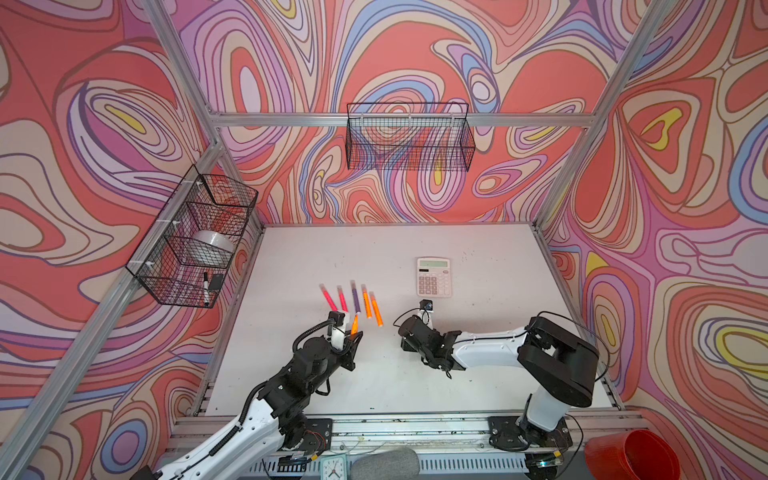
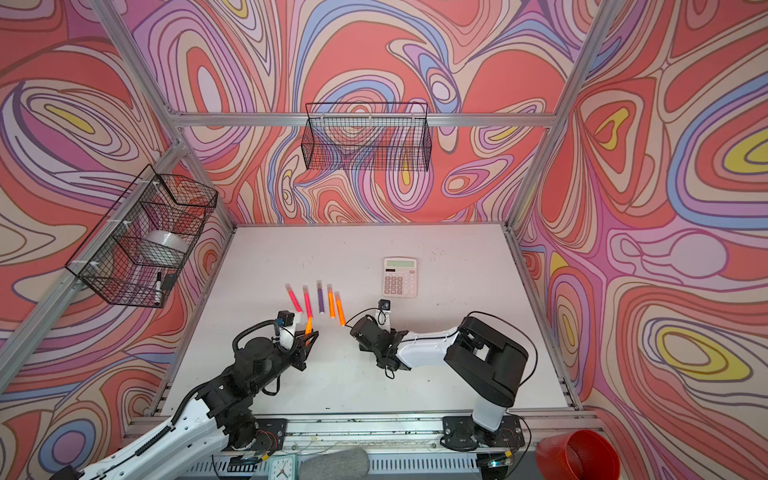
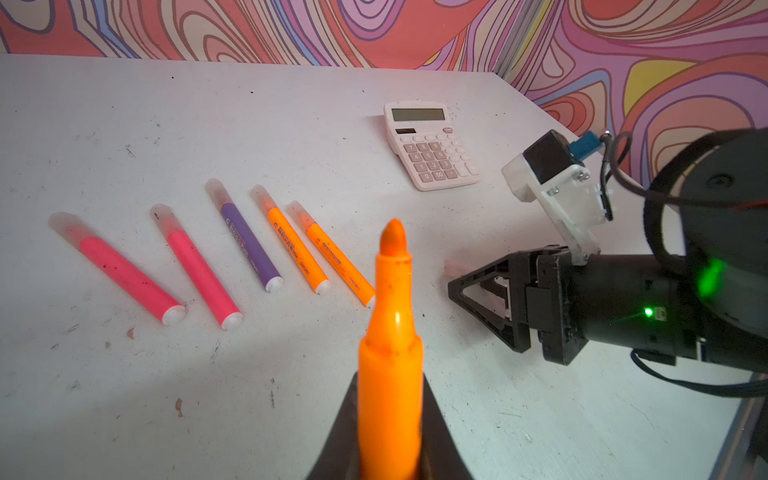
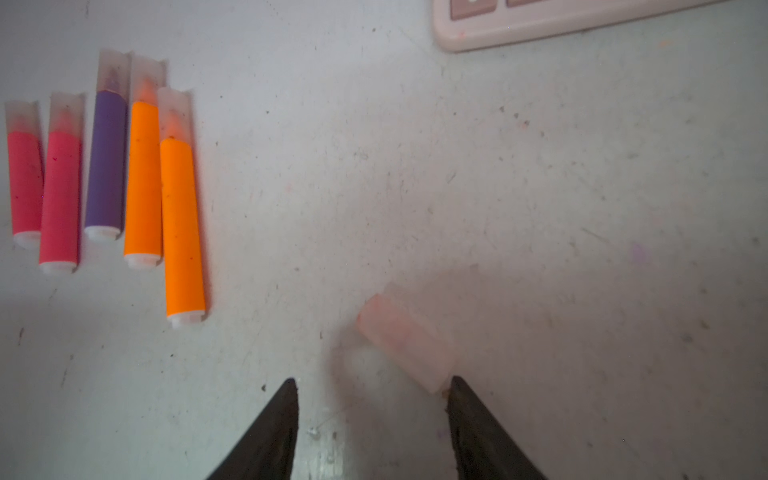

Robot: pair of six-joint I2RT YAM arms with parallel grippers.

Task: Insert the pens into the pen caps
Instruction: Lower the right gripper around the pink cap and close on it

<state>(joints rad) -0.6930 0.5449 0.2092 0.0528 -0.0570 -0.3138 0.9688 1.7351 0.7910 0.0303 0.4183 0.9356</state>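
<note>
Swirl-patterned walls (image 1: 415,50) — red, pink, lilac — enclose a scuffed white table (image 1: 332,249).

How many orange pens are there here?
3 orange pens: two capped lying beside each other on the table, one uncapped clamped in the left gripper. None seems hidden.

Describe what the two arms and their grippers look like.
The left arm and right arm have white shells, black joints and looping black cables. The left gripper and right gripper have black triangular fingers tapering to points. A green light glows on the right arm's wrist.
</note>
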